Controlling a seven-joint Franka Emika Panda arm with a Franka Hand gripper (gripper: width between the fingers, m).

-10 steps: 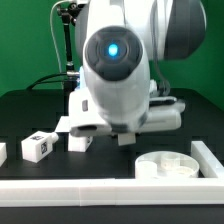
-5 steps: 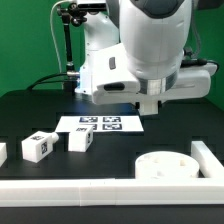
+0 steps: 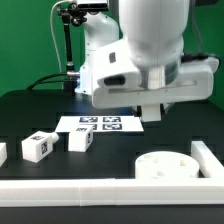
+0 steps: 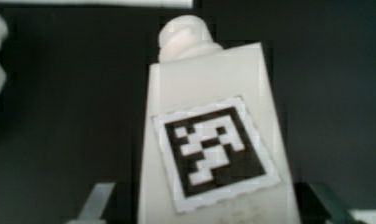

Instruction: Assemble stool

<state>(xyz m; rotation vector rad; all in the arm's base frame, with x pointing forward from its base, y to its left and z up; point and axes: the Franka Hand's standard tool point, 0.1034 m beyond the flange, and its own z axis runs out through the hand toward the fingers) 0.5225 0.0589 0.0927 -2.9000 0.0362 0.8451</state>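
Note:
In the wrist view a white blocky stool leg (image 4: 206,120) fills the picture, with a square tag on its face and a ribbed peg at its far end. My gripper (image 4: 211,208) is shut on it, one finger (image 4: 100,200) on each side of its near end. In the exterior view the gripper (image 3: 150,110) hangs high above the table, to the right of the marker board (image 3: 103,124); the held leg is hard to make out there. The round ring-like seat (image 3: 165,165) lies at the front right. Two loose legs (image 3: 38,146) (image 3: 80,141) lie at the front left.
A long white border rail (image 3: 100,190) runs along the front and another rail (image 3: 208,155) stands at the exterior view's right of the seat. A further white piece (image 3: 2,152) shows at the left edge. A black stand (image 3: 68,40) with cables rises at the back.
The arm has lifted from low over the table and moved towards the exterior view's right, uncovering the marker board. The jaws have stayed shut on the leg.

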